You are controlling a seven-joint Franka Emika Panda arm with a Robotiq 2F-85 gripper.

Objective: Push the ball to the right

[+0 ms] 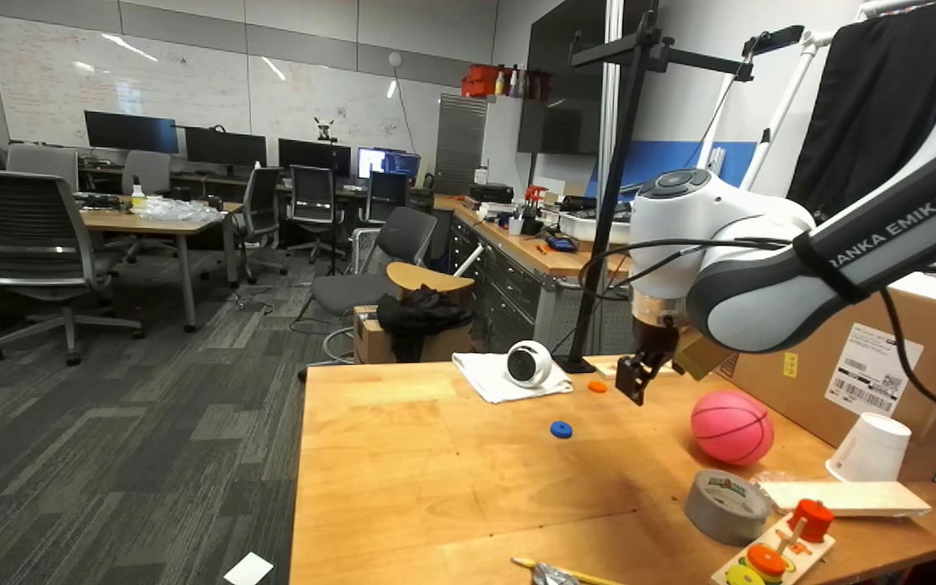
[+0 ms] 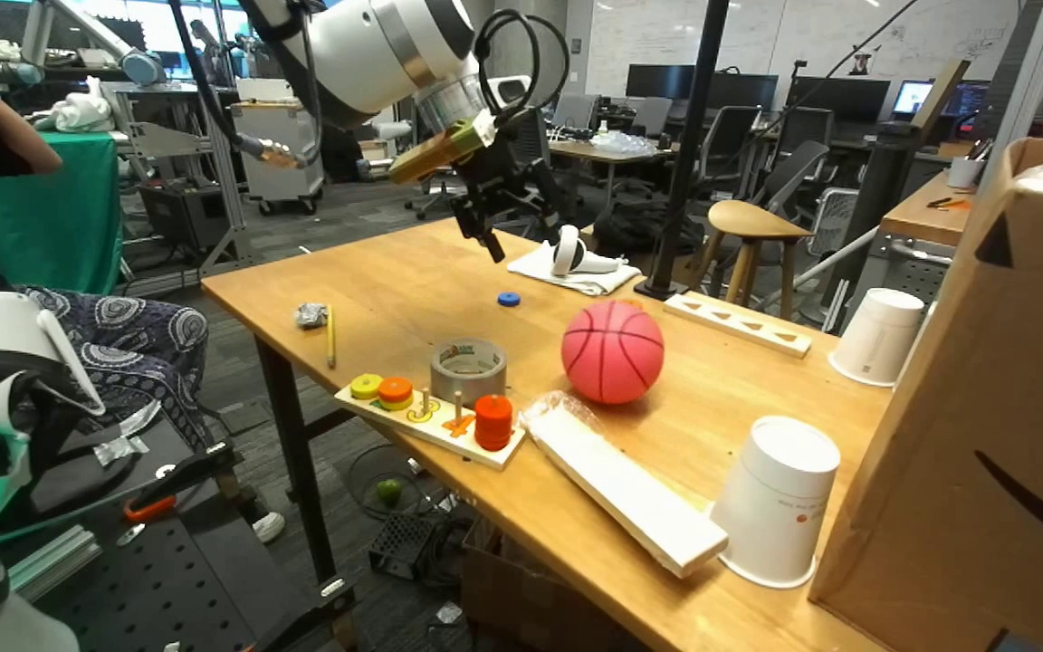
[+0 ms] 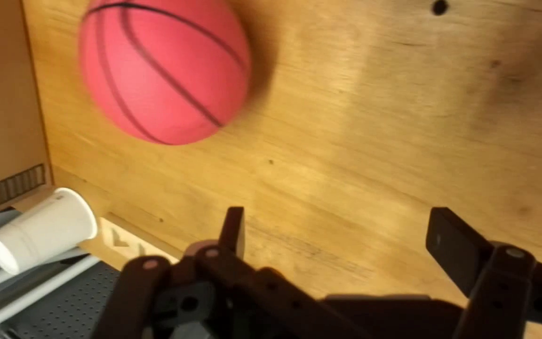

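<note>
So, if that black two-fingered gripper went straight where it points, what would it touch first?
Probably the brown wooden tabletop, though depth is unclear; the pink round ball lies off that line, upper left in the wrist view.

In an exterior view, the ball (image 2: pixel 613 351) rests on the table (image 2: pixel 395 281), right of mid-frame, with a cloth (image 2: pixel 581 282) behind it and the gripper (image 2: pixel 523 234) at upper middle, above the table. The roll of tape (image 2: pixel 465 386) lies left of the ball, the peg toy (image 2: pixel 418 417) in front of the tape. A plank (image 2: pixel 626 489) in front of the ball slants toward a cup (image 2: pixel 777 507) at lower right, near the box (image 2: pixel 956 398) at the right edge.
</note>
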